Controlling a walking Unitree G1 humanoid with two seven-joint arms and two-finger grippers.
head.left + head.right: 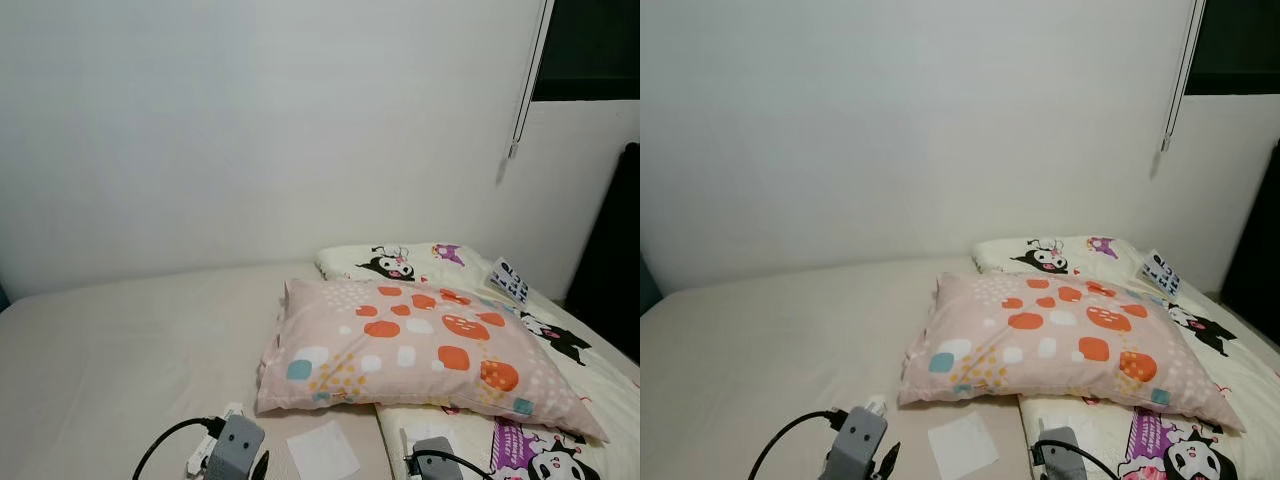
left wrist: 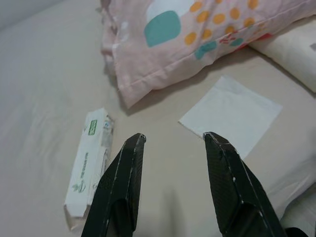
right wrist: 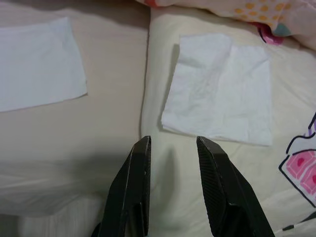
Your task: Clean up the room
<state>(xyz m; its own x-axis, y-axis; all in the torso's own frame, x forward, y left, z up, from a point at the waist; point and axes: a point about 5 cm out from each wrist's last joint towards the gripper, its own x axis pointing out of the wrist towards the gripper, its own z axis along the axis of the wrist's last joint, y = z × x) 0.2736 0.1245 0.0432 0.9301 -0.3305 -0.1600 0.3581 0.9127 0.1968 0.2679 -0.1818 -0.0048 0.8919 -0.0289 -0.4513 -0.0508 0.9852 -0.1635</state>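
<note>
**Loose tissues and a cardboard box lying on the bed**

A flat, square white paper tissue (image 2: 231,112) lies spread on the beige bedsheet, just in front of the lower edge of the pink pillow with orange and teal patches (image 1: 420,345), apart from it. A second white tissue (image 3: 220,89), creased and partly folded over itself, rests on the cream cartoon-printed cover, close to the middle of that pillow's lower edge. The two tissues sit near each other, separated by the cover's edge. A long white cardboard box with green print (image 2: 90,160) lies flat on the beige sheet, beside the pillow's near corner, not touching it.
</note>
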